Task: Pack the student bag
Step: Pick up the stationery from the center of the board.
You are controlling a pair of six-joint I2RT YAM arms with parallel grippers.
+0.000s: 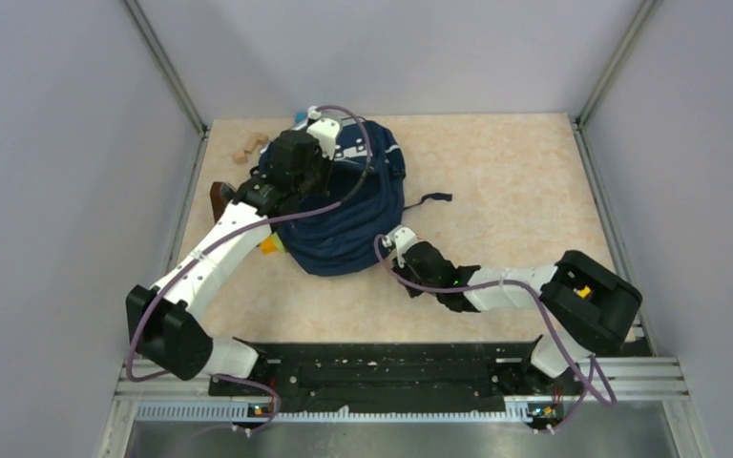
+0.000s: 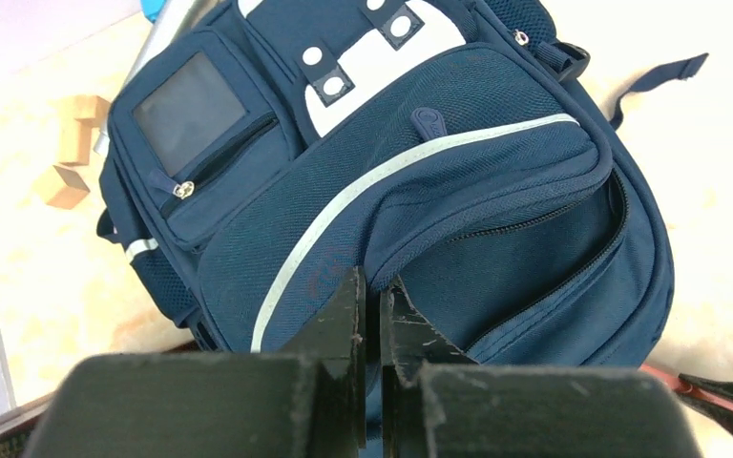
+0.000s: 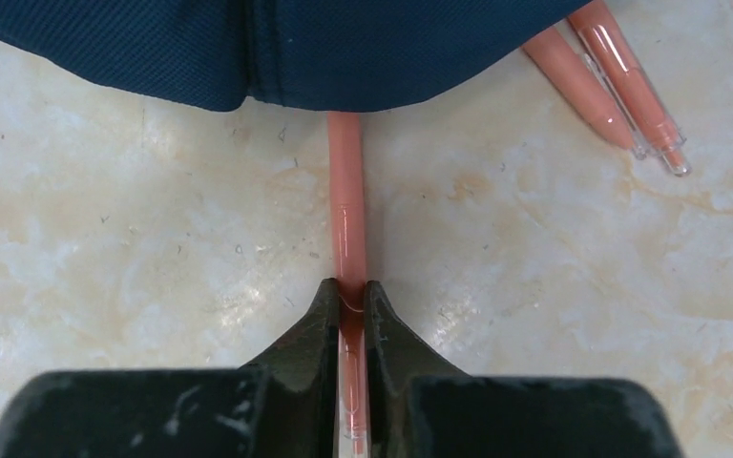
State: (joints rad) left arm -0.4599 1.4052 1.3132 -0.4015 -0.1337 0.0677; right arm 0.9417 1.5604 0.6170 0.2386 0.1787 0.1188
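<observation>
My left fingers (image 2: pixel 342 329) pinch the student bag (image 2: pixel 420 191), floppy I'd say, at its pocket lip; right fingers (image 3: pixel 310 334) clench a thin pen (image 3: pixel 345 191).

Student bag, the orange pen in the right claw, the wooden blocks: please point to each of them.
student bag (image 2: pixel 458 162), left wrist view, front pocket fabric.
orange pen (image 3: pixel 346 210), right wrist view, middle of the bare barrel.
wooden blocks (image 2: pixel 62 186), left wrist view, nearest block's top face.

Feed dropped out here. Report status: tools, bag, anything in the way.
Left tool shut on bag flap. Right tool shut on orange pen, far end under bag's edge. Two more pens beside it, partly under bag.
</observation>
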